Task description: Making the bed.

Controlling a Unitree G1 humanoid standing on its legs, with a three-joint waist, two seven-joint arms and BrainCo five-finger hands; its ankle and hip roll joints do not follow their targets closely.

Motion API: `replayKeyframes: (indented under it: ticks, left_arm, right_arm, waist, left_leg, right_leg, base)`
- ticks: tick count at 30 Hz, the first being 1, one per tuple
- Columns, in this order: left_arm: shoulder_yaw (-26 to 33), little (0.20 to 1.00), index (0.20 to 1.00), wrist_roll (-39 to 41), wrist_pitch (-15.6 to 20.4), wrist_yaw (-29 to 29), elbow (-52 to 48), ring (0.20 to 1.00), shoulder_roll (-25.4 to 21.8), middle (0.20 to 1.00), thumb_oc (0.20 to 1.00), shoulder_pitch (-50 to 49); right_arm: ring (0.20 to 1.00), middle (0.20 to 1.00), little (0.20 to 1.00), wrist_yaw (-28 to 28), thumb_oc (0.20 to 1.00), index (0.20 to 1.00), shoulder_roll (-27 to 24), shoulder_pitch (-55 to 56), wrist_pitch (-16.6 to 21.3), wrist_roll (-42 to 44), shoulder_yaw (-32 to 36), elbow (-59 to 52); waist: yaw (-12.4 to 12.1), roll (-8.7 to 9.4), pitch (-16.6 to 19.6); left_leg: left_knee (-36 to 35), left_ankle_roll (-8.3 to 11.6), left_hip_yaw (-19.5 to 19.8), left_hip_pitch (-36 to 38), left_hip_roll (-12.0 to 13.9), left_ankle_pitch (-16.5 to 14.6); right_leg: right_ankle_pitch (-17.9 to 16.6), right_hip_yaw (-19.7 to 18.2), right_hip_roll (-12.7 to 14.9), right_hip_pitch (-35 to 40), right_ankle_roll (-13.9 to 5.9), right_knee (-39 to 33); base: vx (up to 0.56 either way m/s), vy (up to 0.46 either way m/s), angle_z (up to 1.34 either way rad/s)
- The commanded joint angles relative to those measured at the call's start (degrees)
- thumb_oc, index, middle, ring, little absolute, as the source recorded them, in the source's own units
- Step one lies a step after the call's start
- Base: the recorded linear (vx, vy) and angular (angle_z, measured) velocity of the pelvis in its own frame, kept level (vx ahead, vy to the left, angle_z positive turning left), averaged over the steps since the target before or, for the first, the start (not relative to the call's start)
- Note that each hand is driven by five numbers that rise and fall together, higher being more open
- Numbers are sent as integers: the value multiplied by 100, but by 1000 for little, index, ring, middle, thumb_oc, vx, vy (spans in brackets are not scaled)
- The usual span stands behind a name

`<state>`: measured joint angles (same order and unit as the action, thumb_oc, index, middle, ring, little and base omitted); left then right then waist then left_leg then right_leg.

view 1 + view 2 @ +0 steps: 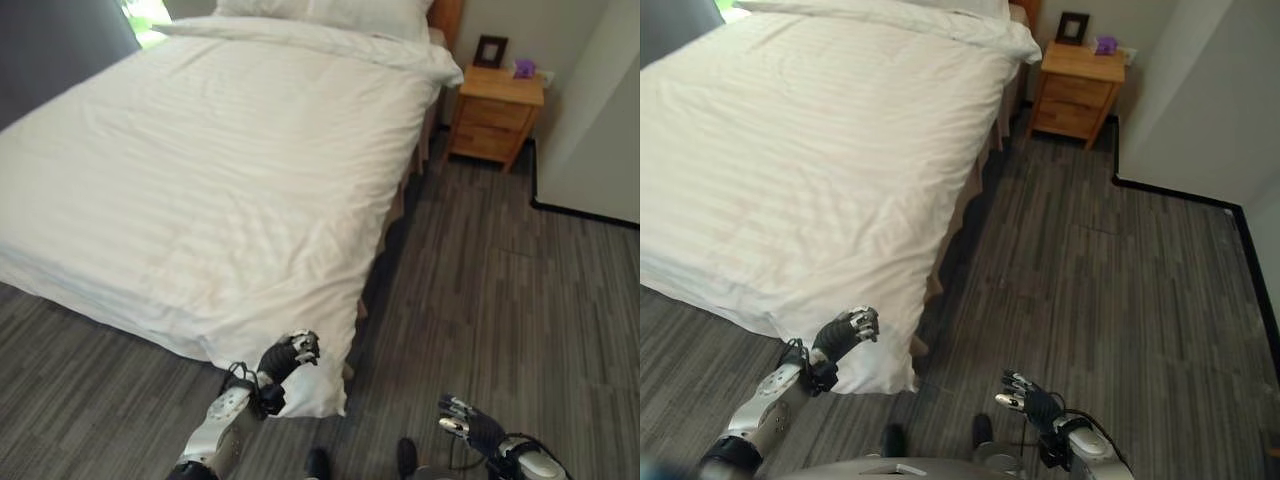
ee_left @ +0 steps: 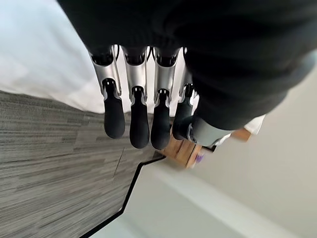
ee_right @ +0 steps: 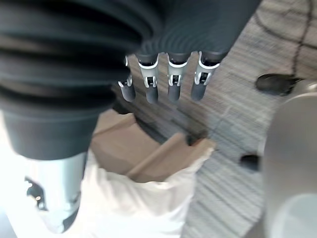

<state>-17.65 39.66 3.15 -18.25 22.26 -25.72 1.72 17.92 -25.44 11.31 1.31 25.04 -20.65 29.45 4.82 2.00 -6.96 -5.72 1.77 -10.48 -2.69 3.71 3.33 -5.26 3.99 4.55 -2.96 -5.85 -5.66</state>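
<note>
A white striped duvet [image 1: 220, 170] lies spread flat over the bed, with white pillows [image 1: 330, 12] at the head. Its near corner [image 1: 315, 385] hangs down almost to the floor. My left hand [image 1: 290, 355] hovers just in front of that corner, and in the left wrist view its fingers [image 2: 138, 114] are curling closed and hold nothing. My right hand [image 1: 470, 425] is low over the floor to the right of the bed, apart from the duvet, with its fingers [image 3: 173, 82] relaxed and empty. The right wrist view shows the hanging duvet corner [image 3: 148, 203] over the brown bed base [image 3: 133, 148].
A wooden nightstand [image 1: 497, 112] stands beside the bed's head, bearing a picture frame [image 1: 491, 50] and a small purple object [image 1: 524, 68]. A white wall panel [image 1: 600, 100] closes off the far right. Grey striped floor [image 1: 480, 280] runs along the bed's right side. A grey curtain [image 1: 60, 40] hangs at the far left.
</note>
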Motion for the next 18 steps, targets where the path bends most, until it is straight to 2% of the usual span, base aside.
replayKeyframes:
  ticks: [1, 11, 18]
  left_arm:
    - [28, 200, 200, -148, 290, -18, 344, 200, -221, 200, 200, 493]
    - [348, 200, 200, -108, 512, 373, 1272, 200, -467, 200, 200, 1238]
    - [550, 200, 200, -492, 488, 771, 3199, 200, -385, 200, 200, 1903]
  right_arm:
    - [1000, 1000, 1000, 95, 1000, 1000, -102, -307, 154, 91, -134, -413]
    - [1000, 1000, 1000, 25, 1000, 1000, -191, -611, 236, 214, -252, -420]
    - [1000, 1000, 1000, -195, 1000, 1000, -171, -1058, 343, 284, -437, -310]
  waist:
    - [43, 17, -138]
    - [83, 213, -516]
    - [147, 490, -895]
  left_leg:
    - [72, 95, -35, -87, -37, -92]
    - [72, 109, -90, -773, 15, 108]
    - [72, 138, -171, -1236, 88, 243]
  right_leg:
    - [209, -38, 157, -153, -211, 284]
    - [-62, -168, 104, -916, -232, 314]
    - [-296, -279, -15, -1394, -243, 239]
  base:
    - [-89, 25, -5]
    - [-87, 24, -6]
    - [-61, 9, -13]
